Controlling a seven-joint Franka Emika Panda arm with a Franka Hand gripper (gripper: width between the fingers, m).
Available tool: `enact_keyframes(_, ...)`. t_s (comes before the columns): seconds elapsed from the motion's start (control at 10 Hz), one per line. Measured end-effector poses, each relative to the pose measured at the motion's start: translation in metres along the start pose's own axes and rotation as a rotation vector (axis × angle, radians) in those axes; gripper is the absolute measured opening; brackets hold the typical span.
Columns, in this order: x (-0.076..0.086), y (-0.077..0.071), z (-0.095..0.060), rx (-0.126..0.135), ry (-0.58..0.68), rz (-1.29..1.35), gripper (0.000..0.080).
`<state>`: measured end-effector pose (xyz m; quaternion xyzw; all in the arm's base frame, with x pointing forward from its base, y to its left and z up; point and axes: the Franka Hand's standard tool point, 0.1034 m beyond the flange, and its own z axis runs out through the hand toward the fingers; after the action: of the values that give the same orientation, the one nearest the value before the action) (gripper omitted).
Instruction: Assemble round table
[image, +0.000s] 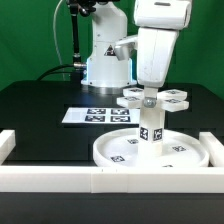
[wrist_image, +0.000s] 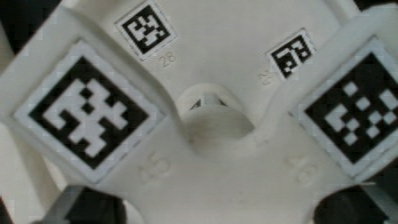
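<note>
At the exterior view's left, the marker board (image: 99, 115) lay flat on the black bench (image: 40, 105), apart from the work. Nearer the front, a long white border bar (image: 110, 178) ran along the bench edge. In the middle, the large round disc (image: 115, 150) rested against that bar, and the short leg (image: 151, 126) stood upright at its centre. The cross-shaped foot (image: 150, 97) sat on top of the leg, level as far as I could see. The tool (image: 148, 92) came down from directly above onto the hub of the foot. Its finger tips showed at the bottom corners of the wrist view, but I cannot tell if they were gripping the foot or only near it. In the wrist view the foot (wrist_image: 214, 120) filled the picture, its hub at the bottom middle. To do this step well, I judge the tool should stay centred over the hub, keep the foot level and turn it gently, so the leg does not tip.
</note>
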<state>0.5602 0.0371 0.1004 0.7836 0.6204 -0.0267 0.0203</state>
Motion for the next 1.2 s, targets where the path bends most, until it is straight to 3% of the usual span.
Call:
enact_keyframes(0.1, -0.0002, 0.0000, 0.0001, 0.000, 0.000, 0.018, 0.0438)
enact_keyframes(0.4, -0.0005, -0.0001, 0.0003, 0.001, 0.000, 0.103, 0.0438)
enact_keyframes(1.1, 0.0058, -0.0029, -0.0004, 0.007, 0.006, 1.101, 0.0439)
enact_keyframes(1.2, 0.0063, -0.0007, -0.0007, -0.003, 0.019, 1.164, 0.0439)
